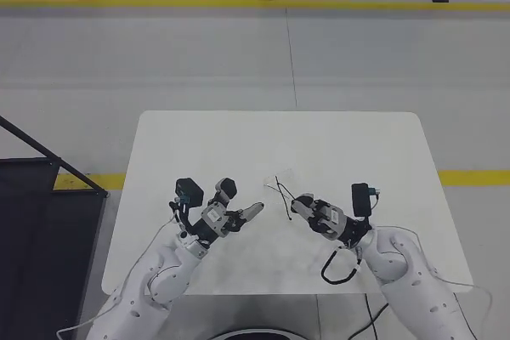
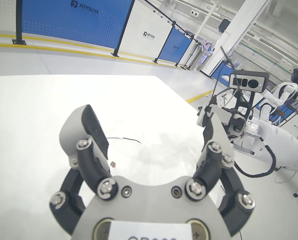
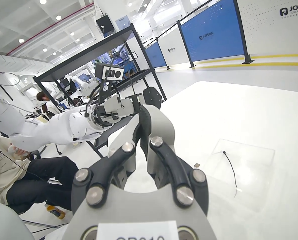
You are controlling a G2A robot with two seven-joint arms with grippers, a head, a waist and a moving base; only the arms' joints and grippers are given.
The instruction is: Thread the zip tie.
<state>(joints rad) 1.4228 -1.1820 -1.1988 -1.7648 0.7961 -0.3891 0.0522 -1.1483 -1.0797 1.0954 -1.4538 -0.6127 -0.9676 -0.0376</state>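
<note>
My right gripper [image 1: 296,204] hovers over the near middle of the white table [image 1: 365,144], shut on a thin black zip tie [image 1: 282,191]. In the right wrist view the shut fingers [image 3: 145,121] pinch the tie [image 3: 133,88], which sticks up past them. My left gripper [image 1: 240,198] is a short way to its left, open, with nothing between its pads [image 2: 95,128]. From the left wrist, the held tie [image 2: 225,58] rises above the other arm's gripper. A second zip tie [image 3: 230,168] lies flat on the table [image 2: 125,139], ahead of both grippers.
The lying tie rests on a clear sheet [image 3: 254,156]. A small brown speck [image 2: 113,164] sits on the tabletop near the left gripper. A black metal rack [image 1: 17,221] stands off the table's left side. The far end of the table is bare.
</note>
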